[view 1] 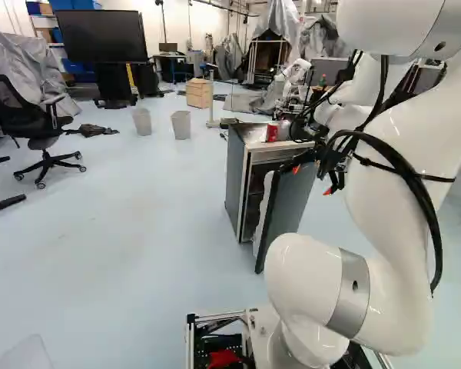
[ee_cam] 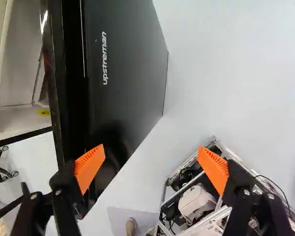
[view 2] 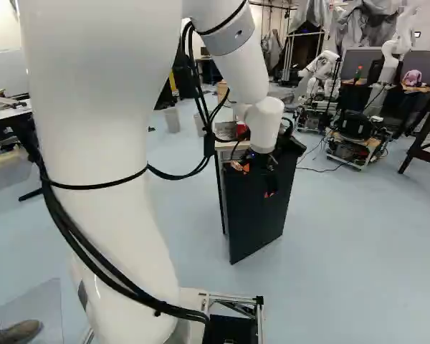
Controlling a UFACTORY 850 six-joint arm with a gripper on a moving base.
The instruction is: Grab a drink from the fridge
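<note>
The fridge (view 1: 234, 181) stands ahead of the arm, its dark door (view 1: 290, 201) partly open toward the base. A red can (view 1: 271, 132) is on the fridge's top. In the right base view my gripper (view 2: 252, 180) is at the upper part of the door (view 2: 254, 222). Seen from the wrist, the gripper (ee_cam: 152, 152) has its orange-padded fingers wide apart with nothing between them. One finger overlaps the outer face of the door (ee_cam: 130, 64); whether it touches cannot be told. Part of the white interior (ee_cam: 22, 88) shows beyond the door's edge; no drink is visible inside.
Two grey bins (view 1: 180, 124) and a wooden cabinet (view 1: 199, 93) stand beyond the fridge. An office chair (view 1: 42, 131) is at the left of the left base view. Another robot (view 2: 321, 75) stands farther back. The base's frame (ee_cam: 187, 162) shows below the gripper.
</note>
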